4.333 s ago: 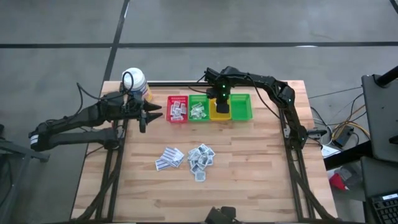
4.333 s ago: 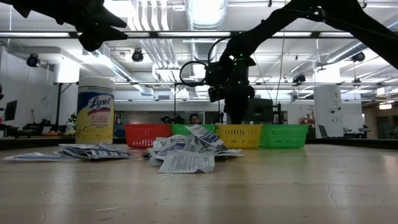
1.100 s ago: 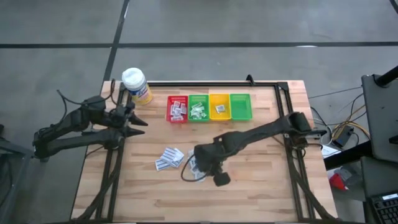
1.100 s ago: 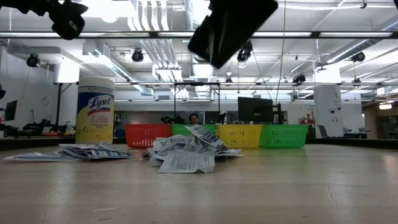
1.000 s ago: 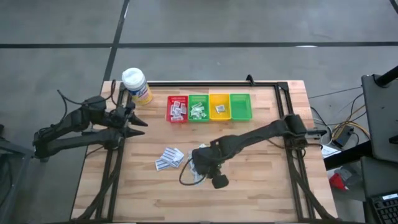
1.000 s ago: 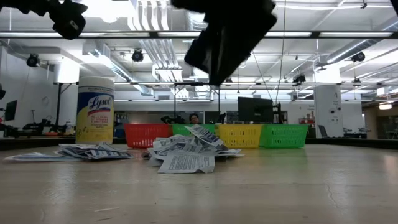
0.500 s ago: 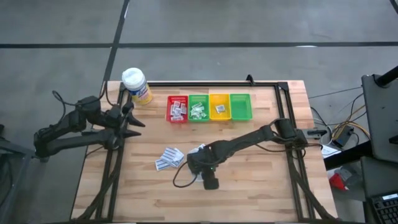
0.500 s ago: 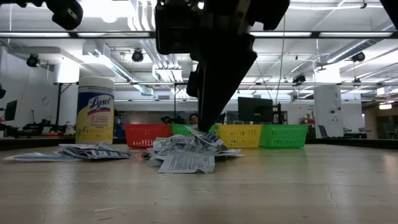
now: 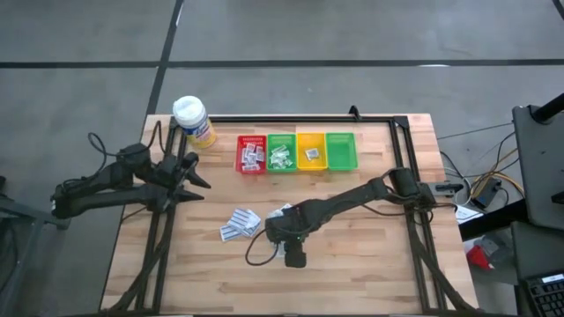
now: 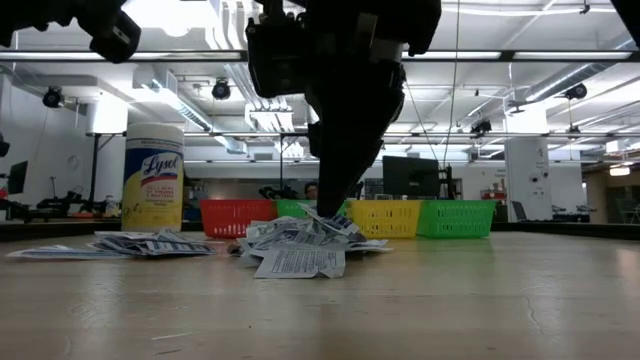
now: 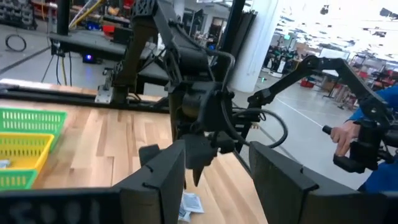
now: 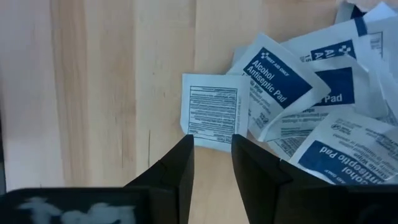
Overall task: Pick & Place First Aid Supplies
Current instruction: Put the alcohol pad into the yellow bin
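Right claw down at the pile of alcohol pad sachets

The left claw (image 9: 196,176) hovers with its fingers spread near the Lysol bottle (image 9: 192,120). The right claw (image 12: 211,149) stands over the sachets (image 12: 298,118) in the counter (image 9: 370,255) middle, fingers a little apart at the edge of one white sachet (image 12: 210,111), nothing pinched. More sachets lie in the red bin (image 9: 251,153).

Grey concrete floor (image 9: 282,35) spreads around my wooden table (image 9: 352,264), crossed by dark seams. Looking level across the room, long ceiling lights (image 10: 330,20) glare over white ducting and pale columns (image 10: 525,175). A dark monitor (image 10: 412,177) stands far back. Off to one side, a person in a blue sleeve (image 11: 379,124) grips another dark arm's handle.
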Available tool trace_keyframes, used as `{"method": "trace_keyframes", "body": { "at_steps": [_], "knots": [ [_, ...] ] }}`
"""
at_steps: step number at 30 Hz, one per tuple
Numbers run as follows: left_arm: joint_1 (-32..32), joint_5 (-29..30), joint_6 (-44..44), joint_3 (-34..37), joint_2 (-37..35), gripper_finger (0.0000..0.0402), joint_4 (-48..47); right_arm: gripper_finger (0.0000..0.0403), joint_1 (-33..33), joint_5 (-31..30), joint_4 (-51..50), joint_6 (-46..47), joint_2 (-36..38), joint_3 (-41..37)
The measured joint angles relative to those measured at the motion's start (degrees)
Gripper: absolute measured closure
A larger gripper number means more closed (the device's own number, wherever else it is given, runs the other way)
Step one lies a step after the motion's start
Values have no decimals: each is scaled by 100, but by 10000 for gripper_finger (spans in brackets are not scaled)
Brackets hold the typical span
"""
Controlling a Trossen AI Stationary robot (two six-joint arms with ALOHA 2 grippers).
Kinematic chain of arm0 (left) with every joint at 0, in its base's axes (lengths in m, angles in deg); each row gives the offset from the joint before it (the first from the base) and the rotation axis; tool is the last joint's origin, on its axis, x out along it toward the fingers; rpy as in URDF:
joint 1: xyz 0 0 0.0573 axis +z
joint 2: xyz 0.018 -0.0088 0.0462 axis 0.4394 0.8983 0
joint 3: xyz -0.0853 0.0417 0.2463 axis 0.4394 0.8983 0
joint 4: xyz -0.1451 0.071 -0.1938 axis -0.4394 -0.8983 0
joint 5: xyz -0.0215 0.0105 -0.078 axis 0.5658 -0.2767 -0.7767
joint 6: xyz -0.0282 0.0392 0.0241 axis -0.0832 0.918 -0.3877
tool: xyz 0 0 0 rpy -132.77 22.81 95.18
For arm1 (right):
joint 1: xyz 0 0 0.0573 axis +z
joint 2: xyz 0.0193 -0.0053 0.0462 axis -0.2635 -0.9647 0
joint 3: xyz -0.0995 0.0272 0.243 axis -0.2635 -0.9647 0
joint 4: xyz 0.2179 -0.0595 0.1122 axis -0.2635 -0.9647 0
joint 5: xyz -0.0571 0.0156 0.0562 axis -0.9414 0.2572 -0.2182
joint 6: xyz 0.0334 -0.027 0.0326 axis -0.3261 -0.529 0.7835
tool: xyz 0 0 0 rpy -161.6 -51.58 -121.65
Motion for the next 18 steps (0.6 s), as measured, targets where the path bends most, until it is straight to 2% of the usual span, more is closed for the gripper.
{"method": "trace_keyframes", "body": {
  "at_steps": [18],
  "knots": [
    [-15,-15,20,-2,-180,227,-175,310,41,-24,4,810,-477,52]
  ]
}}
